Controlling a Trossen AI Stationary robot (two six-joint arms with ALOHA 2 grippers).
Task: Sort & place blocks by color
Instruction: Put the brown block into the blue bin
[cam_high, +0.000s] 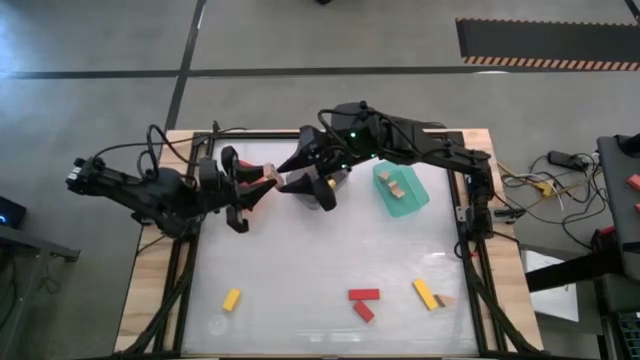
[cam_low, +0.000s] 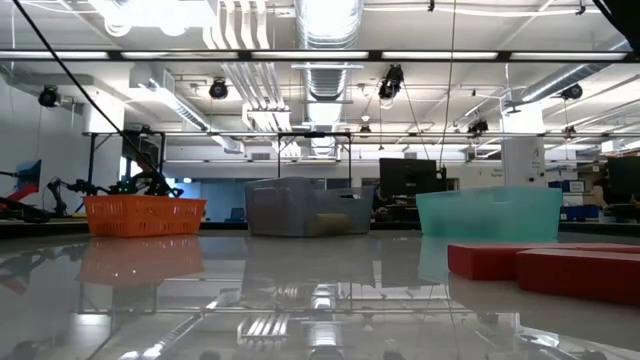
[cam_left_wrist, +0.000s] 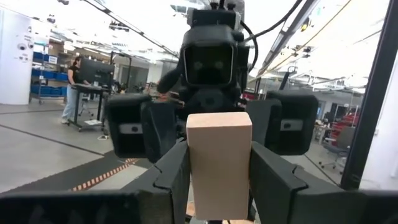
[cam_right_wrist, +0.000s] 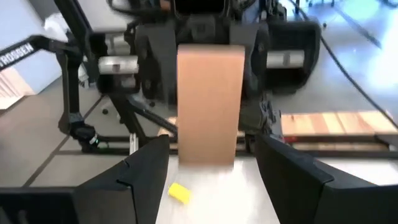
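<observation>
Worktop (cam_high: 320, 250), glossy white: near its front edge lie a yellow block (cam_high: 231, 299), two red blocks (cam_high: 363, 302) and a yellow bar (cam_high: 426, 294). Mid-field, raised above the surface, the left tool (cam_high: 262, 184) pinches a tan block (cam_left_wrist: 219, 163); the right tool (cam_high: 297, 172), fingers spread, faces it, apparently for a handover. Advice: centre the block between the right fingers before the left lets go. Beyond, a green bin (cam_high: 401, 190) holds tan blocks.
</observation>
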